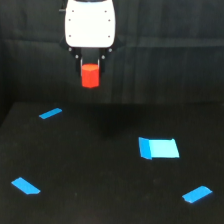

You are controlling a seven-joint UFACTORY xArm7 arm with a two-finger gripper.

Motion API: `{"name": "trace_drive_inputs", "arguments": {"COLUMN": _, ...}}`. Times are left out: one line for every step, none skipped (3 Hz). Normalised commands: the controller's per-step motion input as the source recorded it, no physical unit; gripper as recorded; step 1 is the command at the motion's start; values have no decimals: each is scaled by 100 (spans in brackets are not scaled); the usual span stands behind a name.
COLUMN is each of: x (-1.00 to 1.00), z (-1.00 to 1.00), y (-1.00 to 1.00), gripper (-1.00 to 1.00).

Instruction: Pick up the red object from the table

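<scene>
you're looking at the black table point(100, 200), which fills the lower part of the exterior view, matte and dark, with a dark backdrop behind it. by the look of it, the pick is essentially done: the red object point(90, 75) is off the surface and hangs high at about 12 o'clock in the frame, well above the tabletop, with a faint darker patch on the table roughly below it that may be its shadow. what's left, in my judgement, is only to keep it secure or finish the lift; nothing red remains on the table.

the white arm head point(90, 24) comes down from the top edge at 12 o'clock, and below it the gripper point(90, 67) has its dark fingers drawn in against the sides of the red object, pinching its upper part.

on the table, the light-blue rectangle point(159, 148) sits at about 4 o'clock from centre. three blue tape strips lie apart from each other: one at 10 o'clock point(50, 113), one at 8 o'clock point(26, 185), one at 5 o'clock point(197, 193).

the red object itself is a small, bright red-orange cylinder, upright, plain and unmarked, with only its lower part showing clear below the fingers. it looks about as wide as the gap that holds it.
</scene>
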Motion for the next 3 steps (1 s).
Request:
{"name": "trace_drive_inputs", "arguments": {"x": -1, "z": 4, "y": 3, "gripper": -82}}
{"name": "trace_drive_inputs", "arguments": {"x": -9, "z": 4, "y": 2, "gripper": -81}}
{"name": "trace_drive_inputs", "arguments": {"x": -3, "z": 8, "y": 7, "gripper": -84}}
